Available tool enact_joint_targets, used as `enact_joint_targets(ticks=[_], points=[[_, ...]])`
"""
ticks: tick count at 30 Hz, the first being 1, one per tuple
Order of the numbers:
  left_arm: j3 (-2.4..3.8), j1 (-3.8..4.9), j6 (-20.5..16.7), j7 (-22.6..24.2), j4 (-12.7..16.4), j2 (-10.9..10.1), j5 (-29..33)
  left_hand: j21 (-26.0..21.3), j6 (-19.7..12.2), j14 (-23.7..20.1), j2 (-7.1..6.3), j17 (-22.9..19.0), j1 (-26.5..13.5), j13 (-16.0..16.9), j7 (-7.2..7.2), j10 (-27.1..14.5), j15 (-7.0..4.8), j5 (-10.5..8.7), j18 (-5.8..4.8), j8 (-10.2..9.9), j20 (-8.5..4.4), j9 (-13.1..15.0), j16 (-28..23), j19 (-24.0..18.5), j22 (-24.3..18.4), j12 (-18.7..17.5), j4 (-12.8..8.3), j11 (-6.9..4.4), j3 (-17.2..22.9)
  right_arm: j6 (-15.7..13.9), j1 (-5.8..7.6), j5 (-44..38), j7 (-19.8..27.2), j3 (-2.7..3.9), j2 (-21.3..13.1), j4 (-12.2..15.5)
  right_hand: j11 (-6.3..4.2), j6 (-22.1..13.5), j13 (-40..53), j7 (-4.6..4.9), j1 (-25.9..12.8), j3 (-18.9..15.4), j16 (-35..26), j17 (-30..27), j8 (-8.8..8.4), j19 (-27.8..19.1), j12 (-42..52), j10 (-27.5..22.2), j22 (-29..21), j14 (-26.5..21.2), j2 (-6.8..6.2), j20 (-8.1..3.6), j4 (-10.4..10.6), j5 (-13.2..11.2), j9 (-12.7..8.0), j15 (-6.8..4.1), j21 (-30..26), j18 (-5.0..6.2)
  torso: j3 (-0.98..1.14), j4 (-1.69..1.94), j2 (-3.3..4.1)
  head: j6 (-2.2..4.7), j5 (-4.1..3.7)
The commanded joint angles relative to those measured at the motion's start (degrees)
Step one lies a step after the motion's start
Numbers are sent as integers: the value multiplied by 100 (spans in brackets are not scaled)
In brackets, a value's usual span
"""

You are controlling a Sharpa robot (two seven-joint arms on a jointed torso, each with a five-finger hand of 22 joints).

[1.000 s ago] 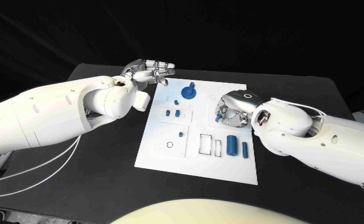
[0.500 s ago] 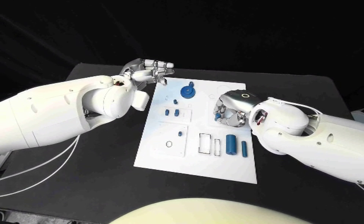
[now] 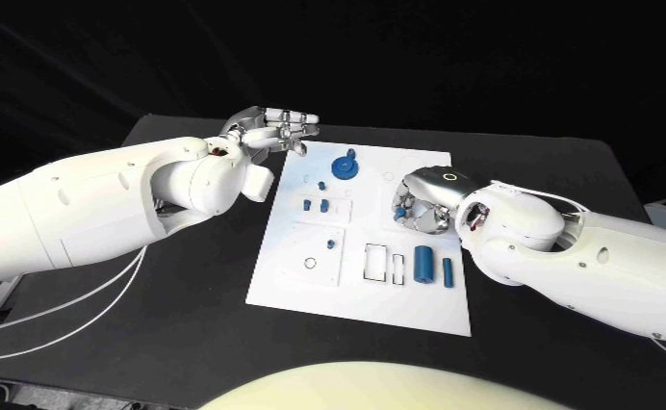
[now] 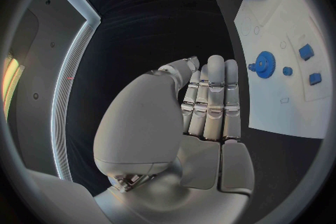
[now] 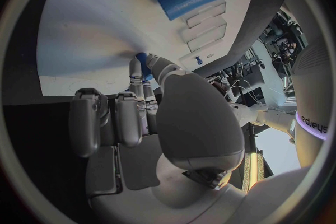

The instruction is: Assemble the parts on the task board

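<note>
Almost nothing moved: your right hand (image 3: pixel 421 206) stays pinching a small blue part (image 5: pixel 142 65) over the task board (image 3: pixel 298 280). Left hand (image 3: pixel 272 130) still idles, fingers together, holding nothing. You haven't seated it yet.

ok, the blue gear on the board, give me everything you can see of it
The blue gear is a round toothed disc in solid blue, plastic by its look, with a raised knob or hub at its middle. It sits flat near the far edge of the white task board, close to the left robot hand, which is apart from it. A small blue part lies just beside it. No hand touches it.
</note>
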Motion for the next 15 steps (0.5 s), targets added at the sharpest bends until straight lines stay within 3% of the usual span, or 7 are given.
enact_joint_targets(ticks=[1, 9, 15], points=[[4, 6, 89, 17, 7, 6, 5, -34, -40, -27, 58, -7, 2, 7, -13, -50, 1, 5, 73, 24, 18, -6, -39, -12, 1, 21, -27, 7, -10, -253, -24, -61, -41, -14, -39, 71, -10, 64, 13, -12, -54, 29, 26, 14, 39, 115, 7, 60, 1149, 318, 20, -48, 27, 42, 30, -50, 50, -65, 3, -3, -1, -1, 9], [3, 5, 100, 23, -17, 14, 5, -34, -41, -27, 60, -8, 2, 7, -13, -52, 1, 5, 73, 25, 19, -6, -39, -13, 1, 25, -27, 7, -10, -750, 17, -3, -37, 33, -168, 321, -27, 88, 25, -28, -30, 77, 34, 22, 50, 141, 0, 87, 1172, 321, 52, -63, 16, 85, 48, -66, 107, -77, 5, -5, -7, 9, 39], [3, 4, 106, 22, -43, 36, 5, -34, -41, -27, 60, -8, 2, 7, -13, -52, 1, 5, 73, 25, 19, -6, -39, -13, 1, 25, -27, 7, -10, -805, 159, 97, -54, 80, -296, 733, -24, 81, 26, -21, -33, 82, 35, 22, 46, 144, -9, 82, 1175, 322, 40, -66, 14, 101, 51, -67, 114, -79, -3, -5, -9, 32, 78]])
